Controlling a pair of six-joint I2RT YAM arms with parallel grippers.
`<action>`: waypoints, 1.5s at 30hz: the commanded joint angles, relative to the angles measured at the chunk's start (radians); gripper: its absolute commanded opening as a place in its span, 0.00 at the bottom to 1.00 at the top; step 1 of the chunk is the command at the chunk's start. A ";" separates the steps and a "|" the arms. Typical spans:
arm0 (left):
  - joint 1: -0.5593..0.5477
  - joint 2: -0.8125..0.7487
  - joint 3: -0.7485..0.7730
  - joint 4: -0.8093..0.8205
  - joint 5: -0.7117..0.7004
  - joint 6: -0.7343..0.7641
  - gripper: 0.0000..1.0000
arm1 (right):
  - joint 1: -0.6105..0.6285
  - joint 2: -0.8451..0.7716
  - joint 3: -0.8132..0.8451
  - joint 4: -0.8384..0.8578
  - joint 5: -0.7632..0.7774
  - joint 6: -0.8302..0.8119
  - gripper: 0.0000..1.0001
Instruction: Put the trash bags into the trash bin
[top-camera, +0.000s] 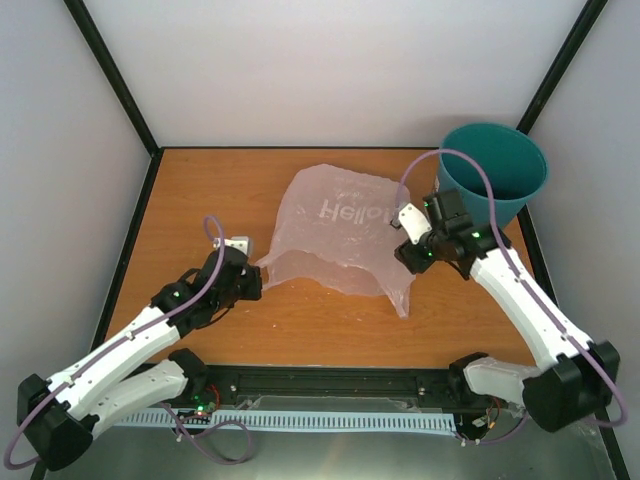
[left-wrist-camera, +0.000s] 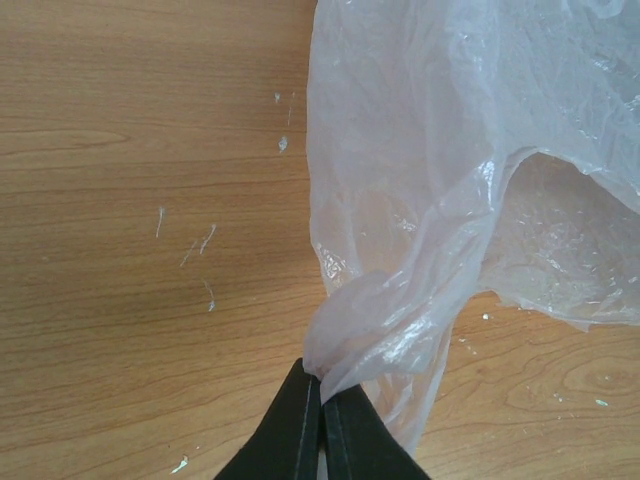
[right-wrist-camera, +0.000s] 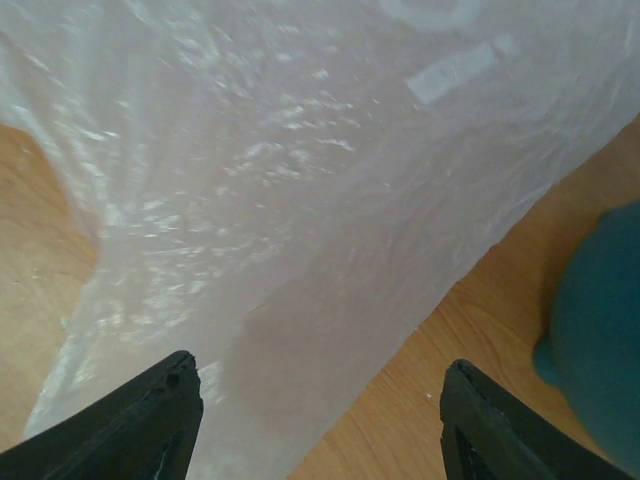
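The pale-pink translucent trash bag (top-camera: 340, 240) lies spread on the wooden table, white lettering up. My left gripper (top-camera: 256, 275) is shut on its bunched left handle (left-wrist-camera: 360, 330), pinched at the fingertips. My right gripper (top-camera: 405, 258) is open and hovers over the bag's right edge (right-wrist-camera: 300, 200), one finger (right-wrist-camera: 150, 410) above the plastic and the other above bare wood. The teal trash bin (top-camera: 495, 175) stands upright at the back right corner, just behind my right wrist; its side shows in the right wrist view (right-wrist-camera: 600, 330).
The table (top-camera: 200, 200) is boxed in by grey walls with black corner posts on the left, back and right. Small white flecks (left-wrist-camera: 200, 250) mark the wood left of the bag. A black rail (top-camera: 330, 380) runs along the near edge.
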 joint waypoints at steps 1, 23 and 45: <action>-0.001 -0.041 -0.002 0.034 -0.009 -0.004 0.01 | -0.003 0.067 -0.011 0.075 0.073 -0.001 0.68; -0.002 -0.134 -0.013 0.054 -0.022 0.005 0.01 | -0.067 0.325 0.213 0.036 0.089 0.018 0.72; -0.004 -0.173 -0.011 0.034 -0.075 -0.025 0.01 | 0.063 0.707 0.477 -0.030 0.073 0.036 0.54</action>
